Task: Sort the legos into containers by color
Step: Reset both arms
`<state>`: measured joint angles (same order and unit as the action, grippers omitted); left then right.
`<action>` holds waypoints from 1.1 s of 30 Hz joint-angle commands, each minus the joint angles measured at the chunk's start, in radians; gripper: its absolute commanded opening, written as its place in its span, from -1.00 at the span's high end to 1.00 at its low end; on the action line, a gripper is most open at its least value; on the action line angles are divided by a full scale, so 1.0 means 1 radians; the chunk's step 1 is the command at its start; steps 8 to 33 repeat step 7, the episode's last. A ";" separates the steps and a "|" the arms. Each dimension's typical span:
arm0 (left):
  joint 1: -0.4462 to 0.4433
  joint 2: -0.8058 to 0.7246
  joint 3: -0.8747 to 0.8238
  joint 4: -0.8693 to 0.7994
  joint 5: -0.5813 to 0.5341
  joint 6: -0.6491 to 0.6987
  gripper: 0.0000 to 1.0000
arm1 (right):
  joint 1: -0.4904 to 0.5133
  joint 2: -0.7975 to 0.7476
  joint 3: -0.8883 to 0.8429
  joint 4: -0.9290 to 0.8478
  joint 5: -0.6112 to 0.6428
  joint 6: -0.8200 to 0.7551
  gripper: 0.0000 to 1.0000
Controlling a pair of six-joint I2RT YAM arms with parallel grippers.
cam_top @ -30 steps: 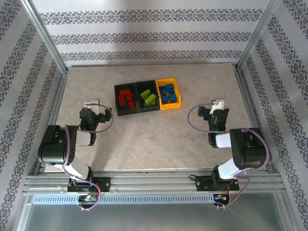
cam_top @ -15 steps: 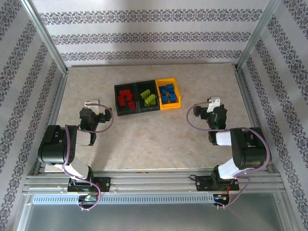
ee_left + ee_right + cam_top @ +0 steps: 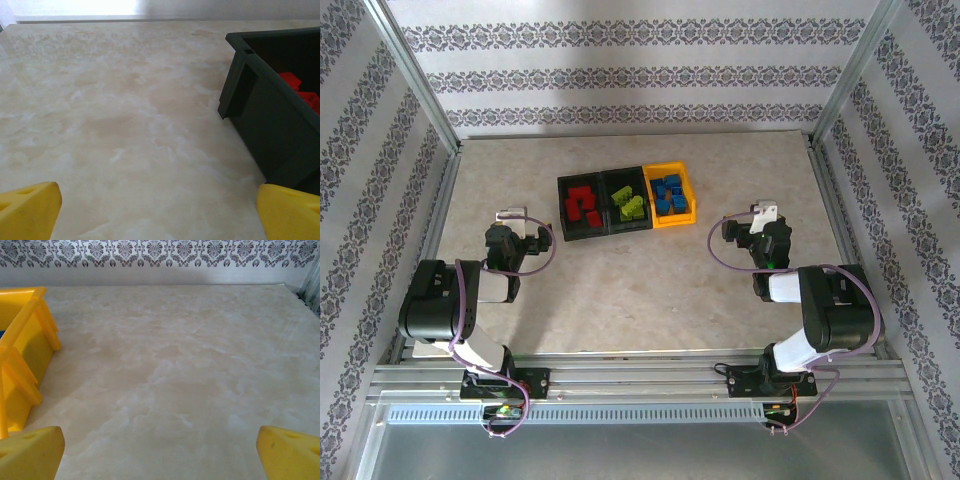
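The containers stand joined in a row at mid-table. A black bin [image 3: 582, 207] holds several red legos [image 3: 584, 203], and a second black bin [image 3: 626, 204] holds lime green legos [image 3: 631, 205]. The yellow-orange bin [image 3: 672, 197] holds blue legos [image 3: 668, 194]. My left gripper [image 3: 512, 228] hovers low, left of the row, open and holding nothing. In the left wrist view its yellow fingertips [image 3: 27, 210] sit wide apart, with the black bin [image 3: 265, 115] and red legos [image 3: 299, 86] ahead on the right. My right gripper [image 3: 752, 226] is open and empty, right of the row; the yellow bin [image 3: 22, 355] is at the left of its view.
The marbled tabletop [image 3: 650, 290] is bare between the arms and in front of the bins. Metal frame posts and patterned walls [image 3: 640, 75] enclose the table on three sides. Both arm bases are bolted at the near rail [image 3: 640, 380].
The right gripper shifted a little to the left, toward the bins, then held still. The left arm and the bins have not moved.
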<state>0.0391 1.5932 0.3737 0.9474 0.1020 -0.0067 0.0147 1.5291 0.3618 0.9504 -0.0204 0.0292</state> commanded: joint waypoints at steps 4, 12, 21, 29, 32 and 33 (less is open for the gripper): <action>-0.009 -0.001 0.016 -0.004 0.013 0.010 -0.99 | -0.009 0.000 0.012 0.003 -0.001 0.002 -0.97; -0.010 0.000 0.014 -0.002 0.011 0.010 -0.99 | -0.009 0.000 0.012 0.002 -0.001 0.003 -0.96; -0.010 0.000 0.014 -0.002 0.011 0.010 -0.99 | -0.009 0.000 0.012 0.002 -0.001 0.003 -0.96; -0.010 0.000 0.014 -0.002 0.011 0.010 -0.99 | -0.009 0.000 0.012 0.002 -0.001 0.003 -0.96; -0.010 0.000 0.014 -0.002 0.011 0.010 -0.99 | -0.009 0.000 0.012 0.002 -0.001 0.003 -0.96; -0.010 0.000 0.014 -0.002 0.011 0.010 -0.99 | -0.009 0.000 0.012 0.002 -0.001 0.003 -0.96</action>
